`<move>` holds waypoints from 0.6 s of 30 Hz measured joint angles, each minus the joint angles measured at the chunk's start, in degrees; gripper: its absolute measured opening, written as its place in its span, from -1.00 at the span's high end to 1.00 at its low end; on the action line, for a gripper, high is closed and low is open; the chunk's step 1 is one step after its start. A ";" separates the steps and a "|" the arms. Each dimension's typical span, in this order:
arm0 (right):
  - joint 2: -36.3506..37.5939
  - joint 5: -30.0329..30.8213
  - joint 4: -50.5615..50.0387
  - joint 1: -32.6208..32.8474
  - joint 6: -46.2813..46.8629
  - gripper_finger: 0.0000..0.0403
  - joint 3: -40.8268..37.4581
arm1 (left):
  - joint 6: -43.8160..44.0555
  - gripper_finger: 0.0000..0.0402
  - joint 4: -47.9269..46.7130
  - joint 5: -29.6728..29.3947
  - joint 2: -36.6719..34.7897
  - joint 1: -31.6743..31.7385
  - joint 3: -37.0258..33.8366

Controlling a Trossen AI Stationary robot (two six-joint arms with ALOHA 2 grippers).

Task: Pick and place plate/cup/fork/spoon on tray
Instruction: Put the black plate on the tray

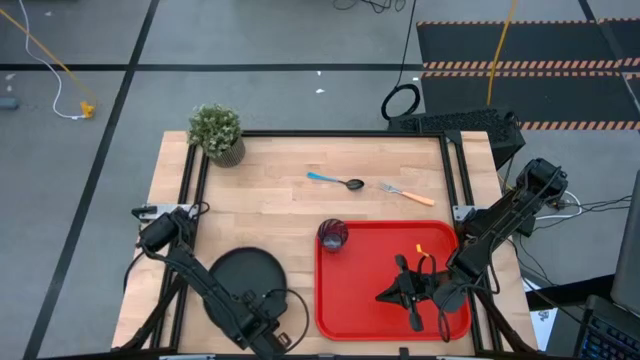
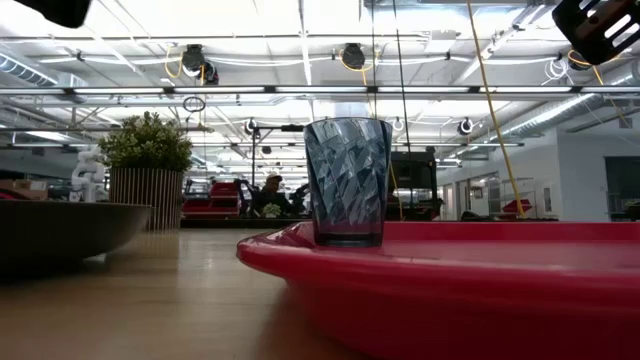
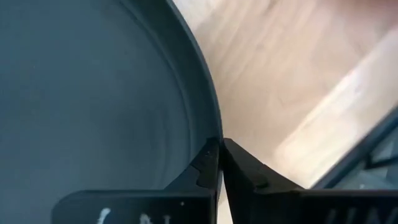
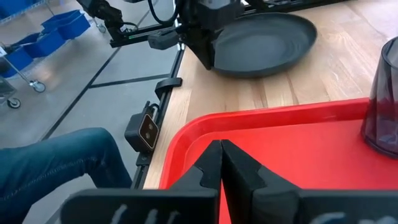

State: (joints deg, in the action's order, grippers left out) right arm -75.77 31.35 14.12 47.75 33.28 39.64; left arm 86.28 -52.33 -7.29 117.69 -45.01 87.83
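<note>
Plate (image 1: pixel 245 275) lower left of high view, on table beside tray (image 1: pixel 355 305). Left gripper (image 3: pixel 219 155) pinched thin on plate rim, fingers nearly touching. Right gripper (image 4: pixel 221 163) closed, empty, over tray. Plate looks stiff, smooth, likely slippery; rim is best hold. Cup (image 1: pixel 333 235) on tray, fragile. No readable writing.

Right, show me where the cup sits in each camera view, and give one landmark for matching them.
High view: the cup stands in the far left corner of the tray.
Low view: the cup stands upright at centre, on the tray's rim side.
Left wrist view: not in it; only the plate and wood show.
Right wrist view: the cup is cut off at the right edge.
Shared landmark: the plate.
</note>
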 joint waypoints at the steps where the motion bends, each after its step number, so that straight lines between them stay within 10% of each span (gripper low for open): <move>1: 0.00 0.01 0.18 0.00 -0.33 1.00 0.00 | -1.01 0.95 0.51 0.04 0.00 -0.19 0.00; 18: -0.47 6.97 2.32 -0.13 -8.39 1.00 0.25 | -26.21 0.99 2.12 2.39 -2.03 -3.70 1.42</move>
State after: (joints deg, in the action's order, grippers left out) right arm -76.23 38.32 16.44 47.62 24.89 39.89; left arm 60.08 -50.22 -4.90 115.66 -48.70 89.26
